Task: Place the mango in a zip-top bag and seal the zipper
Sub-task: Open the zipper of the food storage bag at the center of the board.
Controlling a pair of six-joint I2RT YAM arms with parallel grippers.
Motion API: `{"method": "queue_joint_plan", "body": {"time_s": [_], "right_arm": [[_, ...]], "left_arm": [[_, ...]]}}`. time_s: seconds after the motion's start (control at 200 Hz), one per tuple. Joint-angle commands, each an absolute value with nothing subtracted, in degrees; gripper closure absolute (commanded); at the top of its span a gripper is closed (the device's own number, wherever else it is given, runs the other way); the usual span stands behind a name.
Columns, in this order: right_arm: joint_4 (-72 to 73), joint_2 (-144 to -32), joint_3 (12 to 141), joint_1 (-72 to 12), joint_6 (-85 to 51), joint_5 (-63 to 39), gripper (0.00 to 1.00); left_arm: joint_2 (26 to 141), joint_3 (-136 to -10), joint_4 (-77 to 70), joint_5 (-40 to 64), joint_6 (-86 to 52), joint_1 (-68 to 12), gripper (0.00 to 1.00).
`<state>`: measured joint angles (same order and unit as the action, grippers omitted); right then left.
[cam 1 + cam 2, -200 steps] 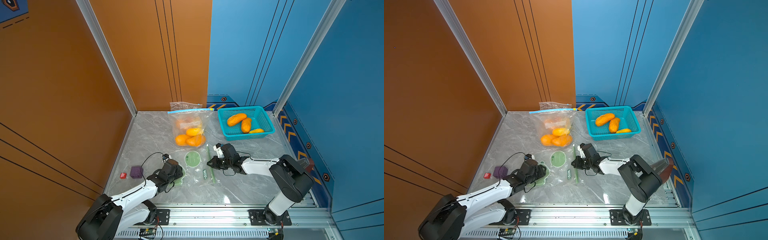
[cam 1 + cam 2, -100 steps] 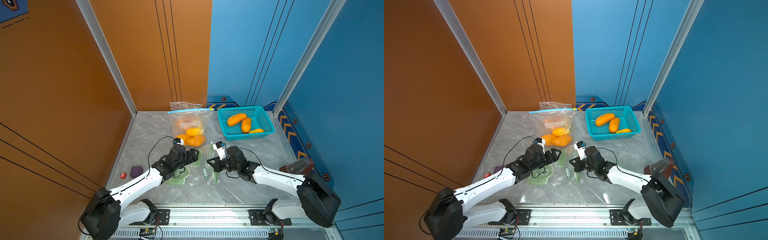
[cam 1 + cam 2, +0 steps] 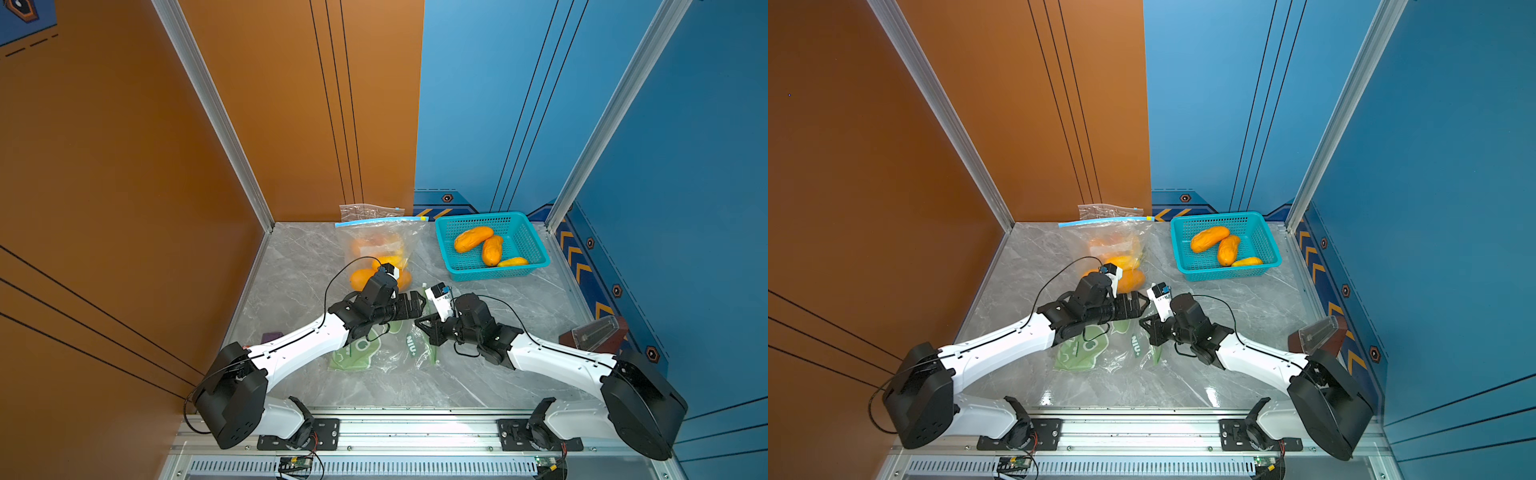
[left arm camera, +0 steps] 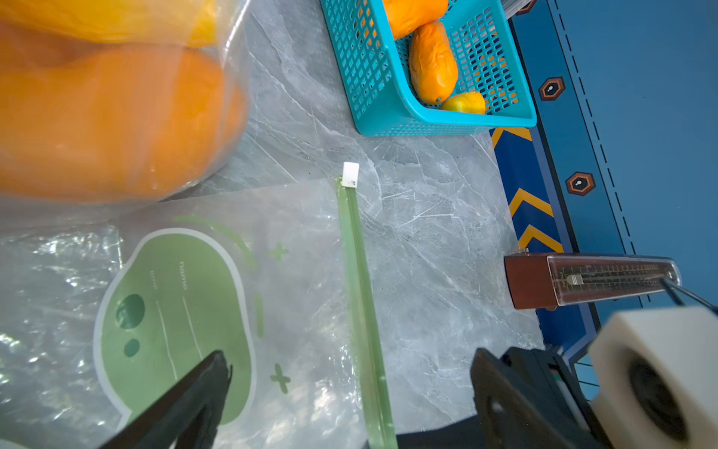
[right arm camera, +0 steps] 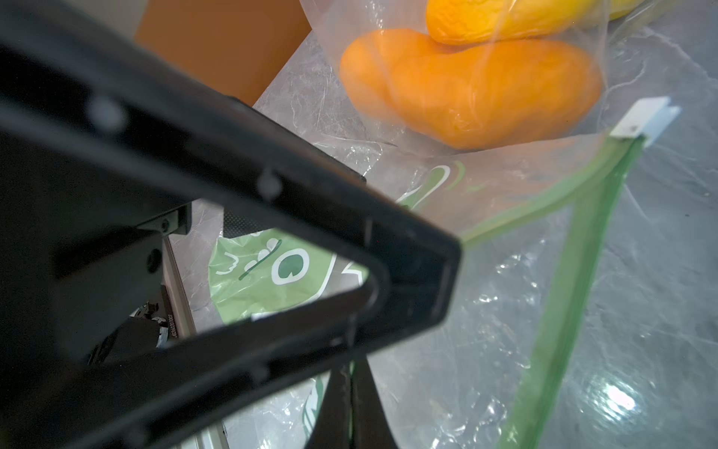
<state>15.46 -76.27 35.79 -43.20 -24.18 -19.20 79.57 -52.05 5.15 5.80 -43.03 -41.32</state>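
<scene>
- My left claw spreads wide over the clear green-printed zip-top bag.
- My right claw pinches its zipper edge.
- Orange mangoes lie in the teal mesh basket.

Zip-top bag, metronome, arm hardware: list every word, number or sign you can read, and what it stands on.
"NIU": white letters on the zip-top bag, in both top views.
"name": on the bag's green label, left wrist view; the fainter word beside it is blurred.
"+": green signs beside that label.
Scale on the metronome: numbers too small to read.
The printed code on black hardware, right wrist view: too small to read.
</scene>
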Motion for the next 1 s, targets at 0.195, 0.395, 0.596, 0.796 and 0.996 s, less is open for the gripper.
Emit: {"method": "queue_joint_plan", "body": {"time_s": [0.195,0.395,0.596,0.796,0.996], "right_arm": [[14.0,-76.2,36.4,-44.1,-22.5,-17.3,1.00],[12.8,-77.0,37.4,-45.2,-21.6,-16.1,1.00],[12.6,-78.3,38.6,-46.1,-21.3,-13.9,1.00],[13.2,-80.7,40.3,-46.9,-21.3,-13.6,1.00],[13.5,-82.5,41.8,-47.8,-22.0,-13.8,0.95]], "left_arm": [[84.1,-54.8,12.9,14.3,-38.5,-41.8,0.07],[85.7,-55.1,13.0,12.5,-37.6,-42.2,0.21],[87.1,-54.8,13.0,12.2,-37.0,-42.4,0.36],[86.9,-53.9,13.0,10.6,-37.2,-42.4,0.76],[85.6,-53.7,12.9,8.6,-36.6,-42.4,1.00]]}}
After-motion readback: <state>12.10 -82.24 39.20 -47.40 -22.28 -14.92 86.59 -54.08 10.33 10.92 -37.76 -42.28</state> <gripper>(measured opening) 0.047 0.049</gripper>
